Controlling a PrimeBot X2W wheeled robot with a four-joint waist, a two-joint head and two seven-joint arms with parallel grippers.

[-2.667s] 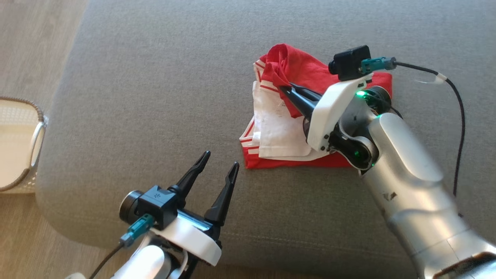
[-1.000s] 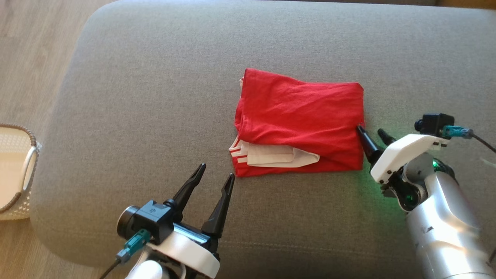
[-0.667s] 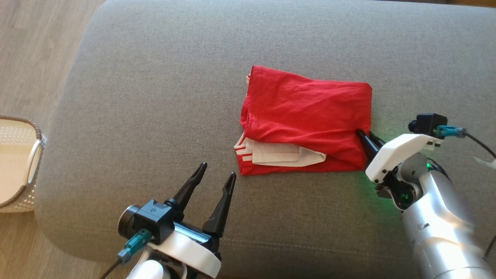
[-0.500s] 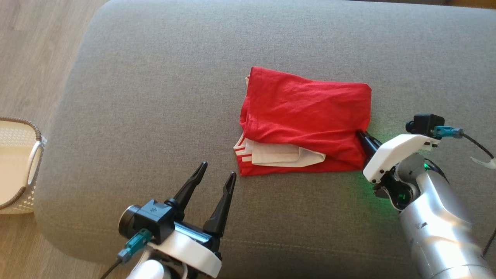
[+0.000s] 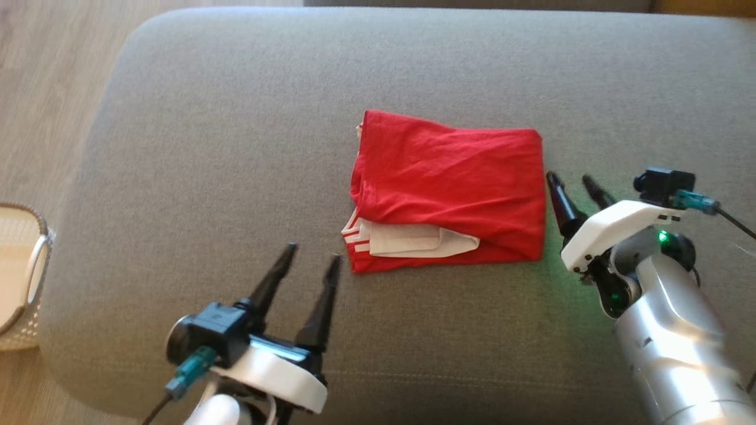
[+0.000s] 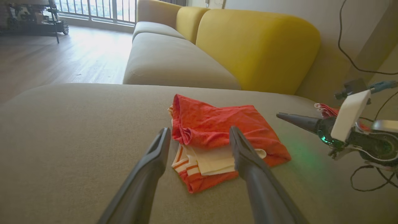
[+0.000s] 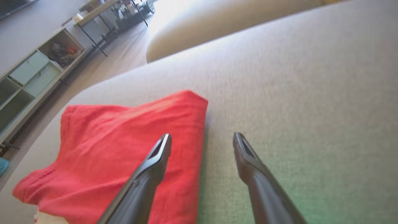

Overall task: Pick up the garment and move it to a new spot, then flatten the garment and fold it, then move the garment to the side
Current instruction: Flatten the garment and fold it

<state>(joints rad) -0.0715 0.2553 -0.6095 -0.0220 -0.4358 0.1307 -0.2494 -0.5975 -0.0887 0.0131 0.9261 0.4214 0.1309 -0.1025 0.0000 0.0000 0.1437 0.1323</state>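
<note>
Grey sofa cushion [image 5: 236, 147] takes up most of the head view, and the garment [image 5: 449, 195] lies a little right of its centre. It is a red shirt folded into a rough rectangle, flat on the fabric, with a white layer and red-and-white striped edges sticking out along its lower left side. Its right edge is straight, while the left edge is thicker and bunched. Just right of that straight edge is the right gripper [image 5: 568, 176], its two dark fingers spread apart with nothing between them. Its nearer tip is just beside the cloth, and whether it touches cannot be told. In the right wrist view that finger overlaps the red cloth while the other is over bare cushion. A green glow from the wrist lights the cushion beneath it. At the lower left of the head view the left gripper [image 5: 313, 252] is also spread wide and empty, its tips near the garment's lower left corner but apart from it. A white woven basket [image 5: 23, 283] stands at the far left edge on the wooden floor [image 5: 41, 71]. The left wrist view shows a yellow backrest [image 6: 258, 46] beyond the cushion.
</note>
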